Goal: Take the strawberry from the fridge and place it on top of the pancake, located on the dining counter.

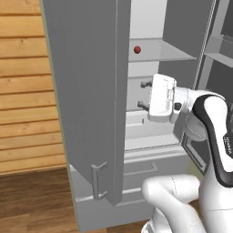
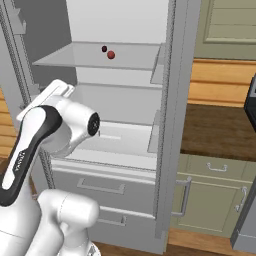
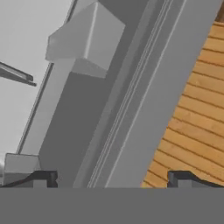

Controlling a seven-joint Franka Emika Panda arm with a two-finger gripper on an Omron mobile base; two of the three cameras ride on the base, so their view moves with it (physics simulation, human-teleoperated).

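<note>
In the left base view the fridge [image 1: 91, 113] stands with its doors swung open, and the strawberry [image 1: 137, 49] lies on the upper shelf [image 1: 164, 52], towards its left. The gripper [image 1: 143, 95] hangs below that shelf, fingers spread and empty, pointing left at the open left door.

In the right base view the strawberry [image 2: 111, 55] sits untouched beside a smaller dark thing [image 2: 104, 49] I cannot identify.

In the hand view the fingertips [image 3: 43, 178] stand apart, facing the door's inner edge.

The fridge is opened; reaching, grasping and carrying remain.
</note>
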